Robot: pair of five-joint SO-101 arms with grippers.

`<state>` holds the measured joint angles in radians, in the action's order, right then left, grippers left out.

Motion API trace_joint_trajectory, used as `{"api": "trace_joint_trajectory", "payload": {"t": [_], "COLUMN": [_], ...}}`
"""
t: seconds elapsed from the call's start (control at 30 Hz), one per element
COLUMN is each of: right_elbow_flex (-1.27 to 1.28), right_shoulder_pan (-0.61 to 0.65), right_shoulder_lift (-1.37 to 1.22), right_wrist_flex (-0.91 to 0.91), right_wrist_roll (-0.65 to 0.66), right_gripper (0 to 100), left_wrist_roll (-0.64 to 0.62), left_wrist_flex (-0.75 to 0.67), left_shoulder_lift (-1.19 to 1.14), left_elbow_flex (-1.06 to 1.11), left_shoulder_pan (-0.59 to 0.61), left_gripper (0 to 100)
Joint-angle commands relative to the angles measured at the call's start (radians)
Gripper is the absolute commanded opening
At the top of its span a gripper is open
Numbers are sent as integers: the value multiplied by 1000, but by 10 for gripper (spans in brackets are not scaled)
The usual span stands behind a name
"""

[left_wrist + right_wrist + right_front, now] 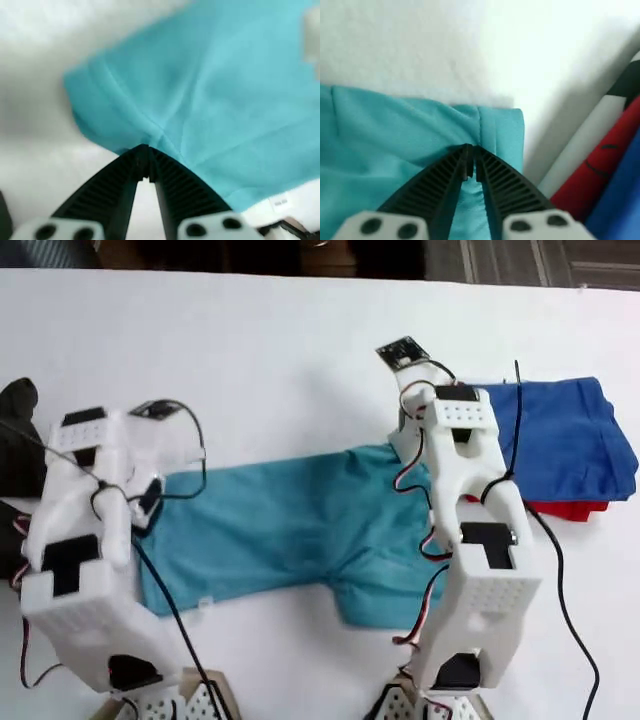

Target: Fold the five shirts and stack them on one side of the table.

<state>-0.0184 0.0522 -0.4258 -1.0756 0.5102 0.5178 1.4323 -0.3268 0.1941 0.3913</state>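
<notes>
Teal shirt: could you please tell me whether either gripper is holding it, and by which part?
Both hold the teal shirt: the left gripper pinches its edge near one corner, the right gripper its hemmed edge at the opposite end.

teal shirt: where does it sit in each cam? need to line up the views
High view: the teal shirt lies spread across the middle of the table, between the two arms.
Left wrist view: one corner of it is pinched in the left gripper.
Right wrist view: its folded edge is pinched in the right gripper.
Landmark: the red shirt under the blue shirt, beside the teal shirt's end, links the high and right wrist views.
</notes>
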Motion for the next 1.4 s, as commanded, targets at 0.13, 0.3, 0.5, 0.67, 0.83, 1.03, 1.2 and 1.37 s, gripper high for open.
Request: {"api": "trace_joint_trajectory", "payload": {"t": [0.13,0.3,0.5,0.67,0.83,1.03,1.2,1.37], "right_elbow_flex": [-61,-166,-351,-497,-376,86,505,796], "right_shoulder_pan": [18,10,8,10,18,18,44,90], "right_shoulder_lift": [16,16,16,61,165,412,691,898], "right_wrist_flex": [48,-12,-139,-340,-403,-220,-25,88], "right_wrist_roll": [-15,-15,-17,-63,-25,52,64,66], "right_gripper": [20,20,20,20,20,20,20,20], "left_wrist_roll": [-83,-84,-78,-80,-84,-80,-83,-83], "left_wrist_flex": [184,324,347,345,353,353,318,147], "left_shoulder_lift": [-373,-446,-456,-446,-384,-140,81,229], "left_elbow_flex": [-503,-805,-923,-924,-905,-723,-453,-127], "left_shoulder_pan": [12,12,8,5,5,-41,-132,-155], "left_gripper": [27,27,26,26,26,26,27,27]}}
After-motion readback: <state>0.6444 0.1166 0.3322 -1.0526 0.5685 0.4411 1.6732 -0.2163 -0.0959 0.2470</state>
